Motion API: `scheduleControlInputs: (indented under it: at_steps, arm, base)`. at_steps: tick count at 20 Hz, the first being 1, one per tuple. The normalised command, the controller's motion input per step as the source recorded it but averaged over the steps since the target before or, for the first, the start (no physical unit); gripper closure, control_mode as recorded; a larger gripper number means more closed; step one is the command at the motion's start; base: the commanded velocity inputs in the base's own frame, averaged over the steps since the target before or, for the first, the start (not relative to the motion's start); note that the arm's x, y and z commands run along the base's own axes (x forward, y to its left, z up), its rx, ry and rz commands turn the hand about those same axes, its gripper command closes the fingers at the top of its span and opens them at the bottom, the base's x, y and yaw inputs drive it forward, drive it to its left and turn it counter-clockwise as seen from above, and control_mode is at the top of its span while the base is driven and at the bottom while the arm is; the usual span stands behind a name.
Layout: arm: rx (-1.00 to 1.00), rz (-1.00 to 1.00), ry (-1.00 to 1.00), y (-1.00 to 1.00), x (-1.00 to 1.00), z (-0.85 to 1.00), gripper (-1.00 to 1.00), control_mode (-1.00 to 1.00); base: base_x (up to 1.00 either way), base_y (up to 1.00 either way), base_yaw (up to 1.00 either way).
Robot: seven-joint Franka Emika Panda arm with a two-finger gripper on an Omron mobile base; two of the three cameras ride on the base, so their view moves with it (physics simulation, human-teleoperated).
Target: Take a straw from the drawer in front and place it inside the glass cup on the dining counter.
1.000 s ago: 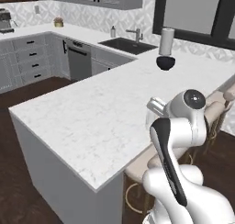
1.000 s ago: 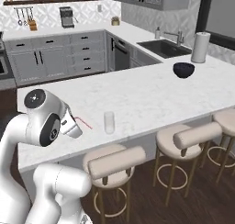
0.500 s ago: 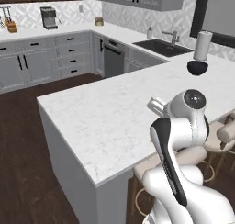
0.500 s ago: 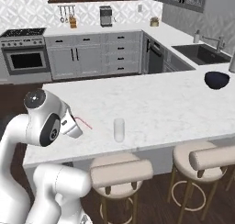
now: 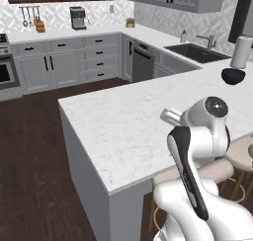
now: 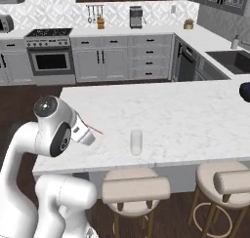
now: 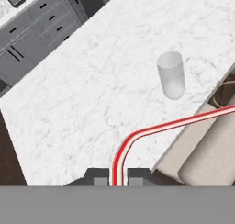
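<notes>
Holding the straw (image 7: 137, 135) between closed jaws of the gripper (image 7: 117, 176), pinched at the lower straight end, with the shaft rising from the fingertips (image 7: 99, 177), curving at the bend and running off toward the right edge of the hand view. Seen also in the right base view as a thin pink line (image 6: 94, 130) poking out beside the white arm's hand, above the near edge of the dining counter (image 6: 195, 120). Standing upright on that marble top, near its stool-side edge, the glass cup (image 7: 171, 75), well apart from the straw and untouched; same tumbler (image 6: 136, 142) a little to the right of the arm in the right base view. Probably very light and somewhat springy, so likely to wobble at the free end and to pivot in the grip if bumped; smooth plastic, so apt to slide between the pads. Gripped near one end as now, leaving a long free length to lower into the cup, though hard to aim precisely. Cup likely light too, translucent and easy to tip if the straw's tip catches the rim instead of clearing it. Further along the counter, a dark blue bowl (image 5: 233, 76) and a paper-towel roll (image 5: 240, 52), both well clear of the cup. Insertion not yet done.
</notes>
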Motion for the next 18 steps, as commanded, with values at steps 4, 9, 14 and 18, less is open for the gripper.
scheduleControlInputs:
  at_steps: [4,9,14,18]
  arm:
    - [-0.40,0.18,-0.11,-0.57,0.00,-0.11,1.00,-1.00]
    - [-0.16,0.19,-0.33,-0.89,0.00,0.00,1.00,-1.00]
    - [0.00,0.31,-0.49,-0.76,0.02,0.00,1.00,-1.00]
    - [0.01,0.47,-0.42,-0.42,0.27,-0.07,1.00,-1.00]
  base:
    - [0.00,0.00,0.00]
    - [0.00,0.00,0.00]
    - [0.00,0.00,0.00]
    - [0.00,0.00,0.00]
